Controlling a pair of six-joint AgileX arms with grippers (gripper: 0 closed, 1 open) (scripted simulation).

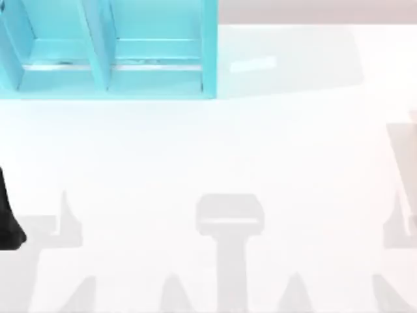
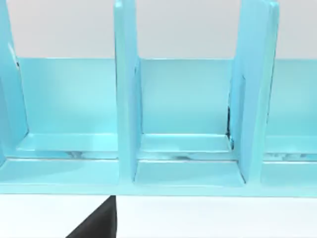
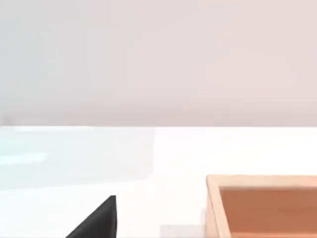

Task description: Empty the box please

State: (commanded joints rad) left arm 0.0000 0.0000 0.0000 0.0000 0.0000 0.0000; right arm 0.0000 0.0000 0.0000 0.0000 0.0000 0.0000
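Observation:
The box (image 3: 262,206) is an open wooden tray with orange-brown walls, seen in the right wrist view a short way ahead of my right gripper. Its floor and whatever lies in it are mostly cut off by the bottom of the frame. One dark fingertip (image 3: 98,220) of the right gripper shows at the frame's edge, apart from the box. My left arm (image 1: 9,218) sits at the table's left edge, and a dark fingertip (image 2: 98,220) of its gripper points at a turquoise rack.
A turquoise rack (image 1: 111,52) with upright dividers stands at the back left of the white table (image 1: 215,150). Its compartments (image 2: 185,144) look bare in the left wrist view. Grey shadows of the arms fall along the front.

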